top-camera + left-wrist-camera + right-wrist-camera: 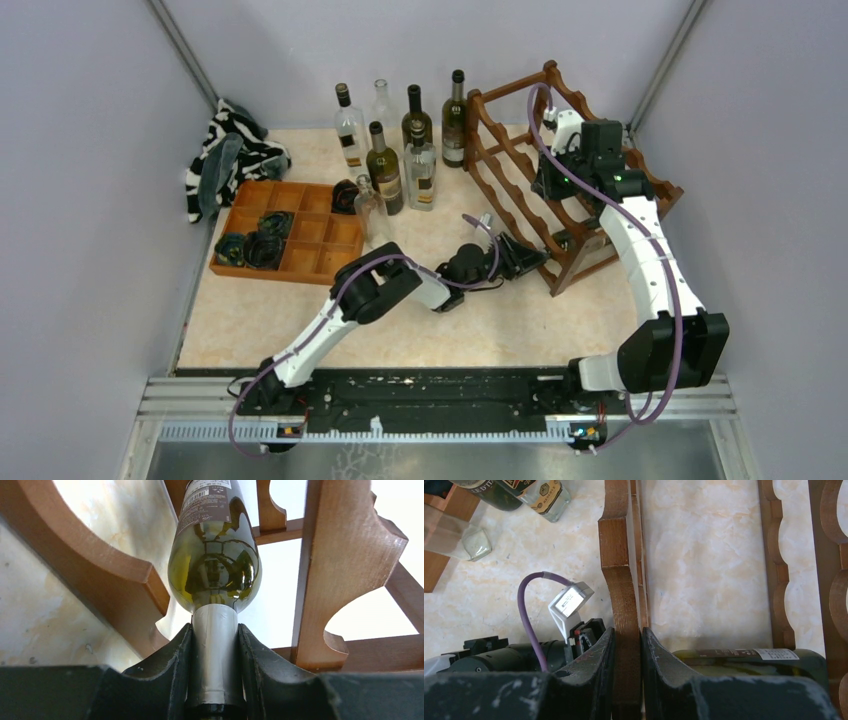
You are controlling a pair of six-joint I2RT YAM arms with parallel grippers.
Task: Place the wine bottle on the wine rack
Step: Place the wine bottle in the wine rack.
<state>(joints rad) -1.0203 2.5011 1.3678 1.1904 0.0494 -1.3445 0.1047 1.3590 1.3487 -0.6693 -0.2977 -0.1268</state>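
The wine bottle is greenish glass with a silver foil neck, and it lies lengthwise inside the low tier of the wine rack. My left gripper is shut on that foil neck, at the rack's front near the table. Scalloped rails of the wine rack frame the bottle on both sides. My right gripper is shut on an upright wavy rail of the wine rack, up at its top. The bottle's body shows just right of that rail.
Several other bottles stand at the back, left of the rack. A flat orange-brown compartment tray with dark items sits to the left, and a striped cloth lies behind it. Grey walls close in on both sides.
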